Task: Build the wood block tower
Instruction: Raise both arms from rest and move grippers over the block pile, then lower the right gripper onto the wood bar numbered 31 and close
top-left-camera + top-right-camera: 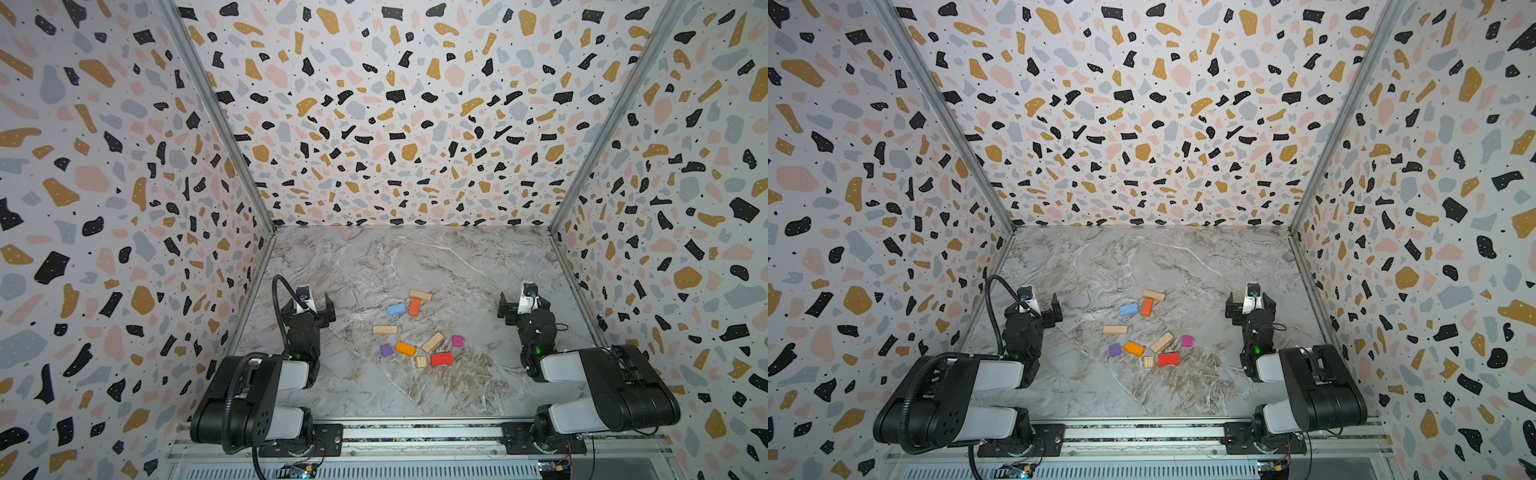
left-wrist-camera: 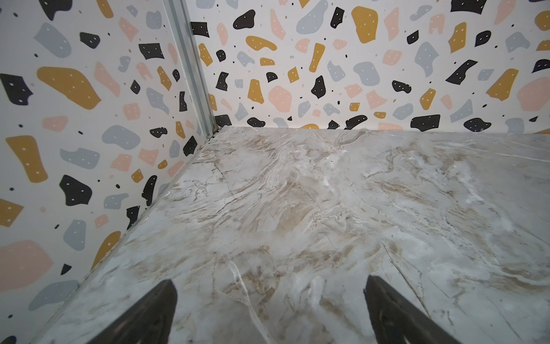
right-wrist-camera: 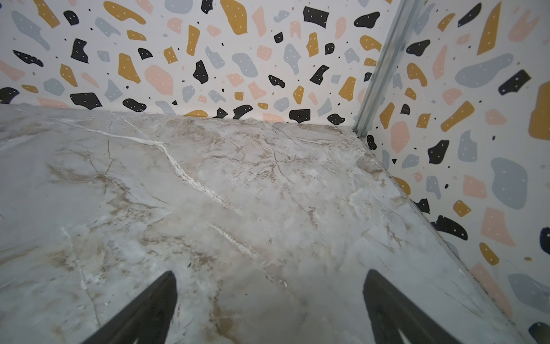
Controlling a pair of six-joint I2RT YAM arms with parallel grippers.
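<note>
No tower is in view; the wood blocks lie loose in the middle of the marble table [image 1: 457, 257]. At the back are a tan plank [image 1: 420, 295], a blue block [image 1: 396, 309] and an orange-red block [image 1: 414, 307]. Nearer are another tan plank [image 1: 385, 329], a purple cube [image 1: 386, 350], an orange block [image 1: 405, 348], a slanted tan plank [image 1: 433, 342], a magenta cube [image 1: 457, 341], a small tan cube [image 1: 421, 361] and a red block [image 1: 441, 359]. My left gripper [image 1: 308, 304] [image 2: 269, 280] is open and empty left of them. My right gripper [image 1: 524, 305] [image 3: 270, 272] is open and empty on their right.
Patterned walls close the table on the left, back and right, with metal corner posts [image 1: 216, 120] [image 1: 615, 120]. Both arm bases sit on a rail [image 1: 415, 432] along the front edge. Both wrist views show only bare marble and the far wall, a side wall and a corner post.
</note>
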